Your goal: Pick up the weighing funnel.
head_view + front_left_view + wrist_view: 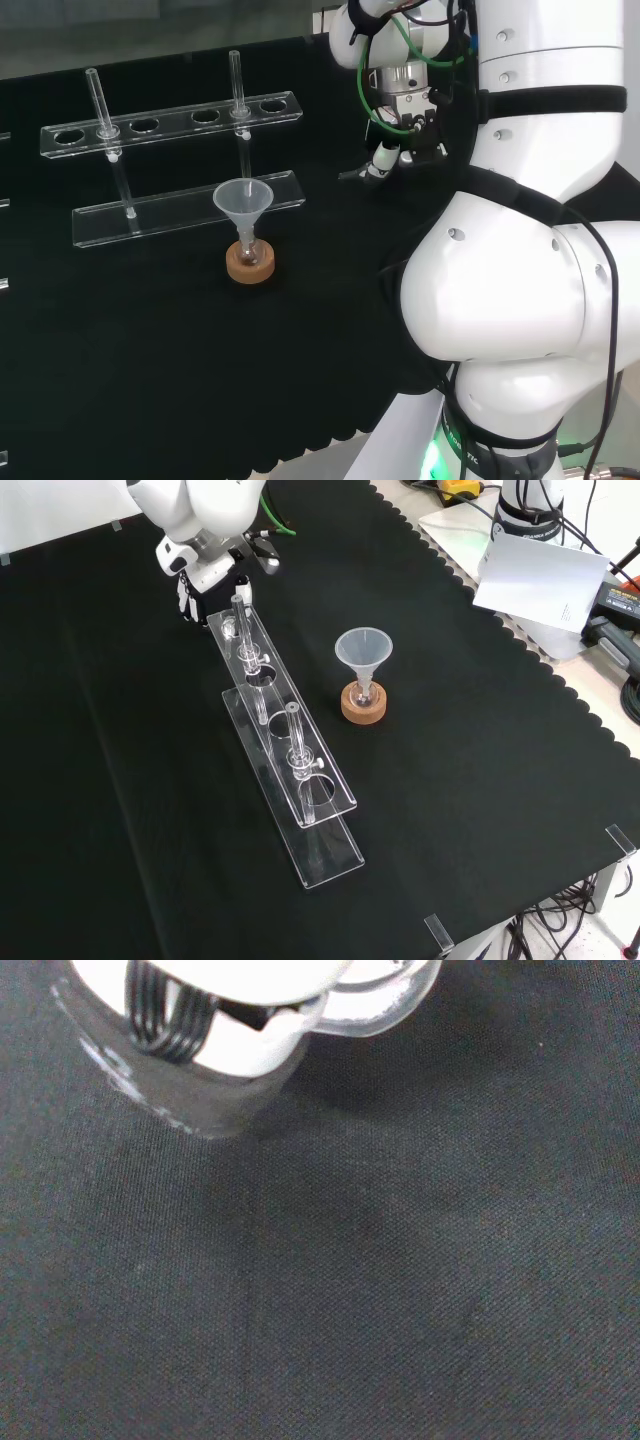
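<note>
The hand point(188, 592) is down low over the cloth point(480, 780), at the far end of the bench from where I stand. In the wrist view a small clear piece, which I take to be the weighing funnel point(390, 1015), sits right against a white and black part of the hand. I cannot tell how far the hand is closed, or whether it has hold of the piece or only rests beside it. I also cannot tell whether the piece is off the cloth.

The main risk, I think, is a slip. The piece is smooth, clear and small. If the hold catches only its rim, it could skate away over the cloth or tip out as the hand rises. Pressing down on it so close to the cloth could also pin it instead of picking it up.

The near end of the clear rack point(300, 780) lies just beside the hand, and an upright tube point(240, 630) stands there. A sideways swing toward it could knock the tube or shove the rack, so a straight lift looks safest. A second tube stands farther along the rack. The funnel point(363, 650), in its flask point(364, 693) on a cork ring point(362, 708), stands well apart from the hand and out of its way.
</note>
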Tool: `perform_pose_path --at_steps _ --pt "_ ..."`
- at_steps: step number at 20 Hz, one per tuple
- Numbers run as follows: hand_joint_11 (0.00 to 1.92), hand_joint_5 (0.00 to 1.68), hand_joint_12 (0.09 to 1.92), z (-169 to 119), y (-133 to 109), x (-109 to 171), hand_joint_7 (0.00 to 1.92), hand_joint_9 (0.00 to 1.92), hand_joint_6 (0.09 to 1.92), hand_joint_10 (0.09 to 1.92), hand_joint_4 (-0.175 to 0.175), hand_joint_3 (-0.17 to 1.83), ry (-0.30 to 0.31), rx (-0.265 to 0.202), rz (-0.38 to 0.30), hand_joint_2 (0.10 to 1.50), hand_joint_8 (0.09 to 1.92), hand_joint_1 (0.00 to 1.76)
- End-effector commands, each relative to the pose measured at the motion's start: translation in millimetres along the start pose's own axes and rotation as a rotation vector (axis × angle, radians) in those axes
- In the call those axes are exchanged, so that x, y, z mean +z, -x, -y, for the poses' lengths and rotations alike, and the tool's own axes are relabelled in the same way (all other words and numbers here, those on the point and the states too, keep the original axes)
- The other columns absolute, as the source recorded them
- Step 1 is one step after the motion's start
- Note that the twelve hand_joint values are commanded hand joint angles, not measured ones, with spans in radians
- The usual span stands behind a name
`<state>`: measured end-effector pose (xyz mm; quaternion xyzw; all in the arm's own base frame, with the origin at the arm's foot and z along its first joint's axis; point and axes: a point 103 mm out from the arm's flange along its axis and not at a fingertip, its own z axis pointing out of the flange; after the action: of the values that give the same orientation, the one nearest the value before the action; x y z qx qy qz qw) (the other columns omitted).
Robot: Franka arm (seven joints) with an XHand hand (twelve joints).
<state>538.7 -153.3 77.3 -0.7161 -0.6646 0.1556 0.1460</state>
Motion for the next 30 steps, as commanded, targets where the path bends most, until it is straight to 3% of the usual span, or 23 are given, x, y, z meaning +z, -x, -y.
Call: perform_pose_path --at_steps 1,6,10,15,18,20,24,30 --pt "0.73 1.15 1.15 2.5 0.2 1.2 0.68 0.94 0.9 0.42 0.175 0.69 0.013 -0.002 0.018 0.69 0.64 1.08" --pt "0.73 1.15 1.15 5.7 1.5 3.7 0.68 0.95 0.9 0.41 0.175 0.66 0.008 -0.002 0.075 0.71 0.64 1.08" --pt "0.71 1.15 1.16 5.6 -0.9 4.2 0.63 0.93 0.79 0.4 0.175 0.36 -0.016 -0.002 0.103 0.86 0.66 1.07" --pt "0.64 1.07 1.21 4.4 -2.1 4.6 0.56 0.87 0.86 0.43 0.175 0.09 -0.054 -0.004 0.125 1.02 0.69 1.05" --pt "0.6 0.94 1.22 5.0 -0.8 3.8 0.52 0.82 0.73 0.44 0.079 0.03 -0.062 -0.005 0.138 0.97 0.68 0.95" --pt "0.58 0.87 1.23 5.5 0.6 2.5 0.51 0.8 0.7 0.46 0.045 0.02 -0.065 -0.005 0.148 0.95 0.68 0.93" --pt "0.54 0.76 1.25 7.0 2.0 0.8 0.47 0.76 0.68 0.47 0.022 0.01 -0.071 -0.016 0.167 0.92 0.67 0.93" --pt "0.52 0.71 1.25 8.9 -3.0 0.9 0.44 0.73 0.67 0.47 0.013 0.01 -0.068 -0.034 0.183 0.91 0.66 0.94"
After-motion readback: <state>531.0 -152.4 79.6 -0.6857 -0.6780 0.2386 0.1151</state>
